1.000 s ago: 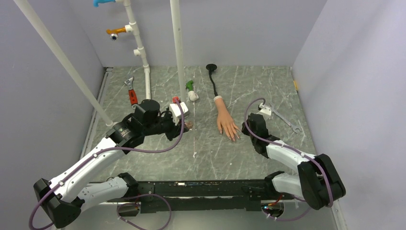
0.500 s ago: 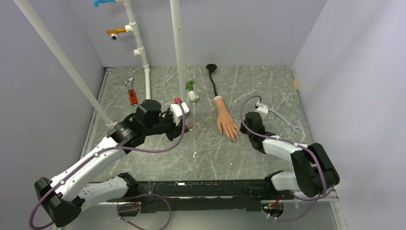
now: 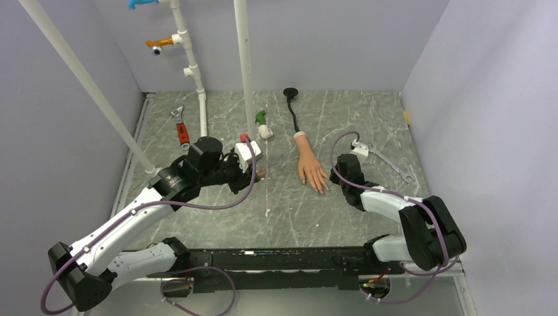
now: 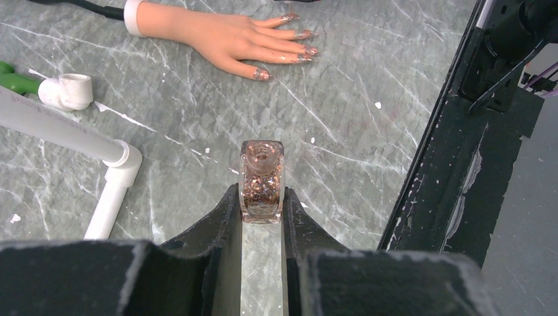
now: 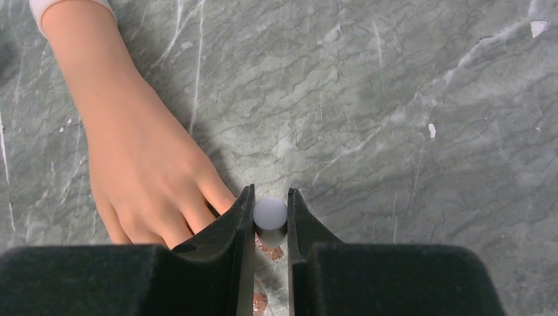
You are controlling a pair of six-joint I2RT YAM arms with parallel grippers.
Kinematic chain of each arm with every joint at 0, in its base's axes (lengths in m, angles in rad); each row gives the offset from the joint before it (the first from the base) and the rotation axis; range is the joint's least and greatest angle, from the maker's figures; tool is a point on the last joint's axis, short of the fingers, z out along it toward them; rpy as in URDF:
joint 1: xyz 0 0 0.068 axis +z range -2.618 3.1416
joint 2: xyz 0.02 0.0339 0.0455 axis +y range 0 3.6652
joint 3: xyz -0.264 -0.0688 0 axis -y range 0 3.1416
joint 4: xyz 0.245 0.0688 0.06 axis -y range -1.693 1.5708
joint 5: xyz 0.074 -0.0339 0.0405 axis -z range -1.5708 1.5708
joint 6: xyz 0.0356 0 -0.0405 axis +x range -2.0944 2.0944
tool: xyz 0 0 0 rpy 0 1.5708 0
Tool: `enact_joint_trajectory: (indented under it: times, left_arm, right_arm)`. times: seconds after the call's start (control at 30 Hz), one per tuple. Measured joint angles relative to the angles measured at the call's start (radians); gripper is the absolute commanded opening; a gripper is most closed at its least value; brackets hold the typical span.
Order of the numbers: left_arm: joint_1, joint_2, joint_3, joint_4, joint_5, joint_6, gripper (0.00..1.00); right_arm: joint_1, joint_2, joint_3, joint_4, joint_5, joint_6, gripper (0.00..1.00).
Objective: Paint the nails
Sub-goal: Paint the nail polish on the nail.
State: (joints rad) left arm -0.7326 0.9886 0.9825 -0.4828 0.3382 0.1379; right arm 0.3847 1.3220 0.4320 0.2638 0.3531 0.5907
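Left jaws: I am pinching a small clear square bottle of coppery glitter polish (image 4: 262, 181), neck open. Right jaws: I am clamping a round white cap (image 5: 270, 214) just above the glittered nails (image 4: 307, 50) of the peach rubber mannequin hand (image 5: 141, 164), lying palm-down on the grey marbled table (image 3: 289, 204).

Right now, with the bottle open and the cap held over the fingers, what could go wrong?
1. The uncapped bottle is pinched in the left hand; any tilt may spill polish on the table.
2. The right hand holds the cap right over the mannequin fingers. The brush is hidden below, so polish may land on skin rather than the nails.
3. A push could slide the mannequin, if it lies loose.
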Motion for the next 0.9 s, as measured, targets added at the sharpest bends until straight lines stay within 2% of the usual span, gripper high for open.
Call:
enact_joint_trajectory:
  times: [0.9]
  left_arm:
    - [-0.002,0.004,0.000,-0.001,-0.004,0.000,0.00]
  right_arm:
    - [-0.003,-0.081,-0.054,0.004,-0.021,-0.002,0.00]
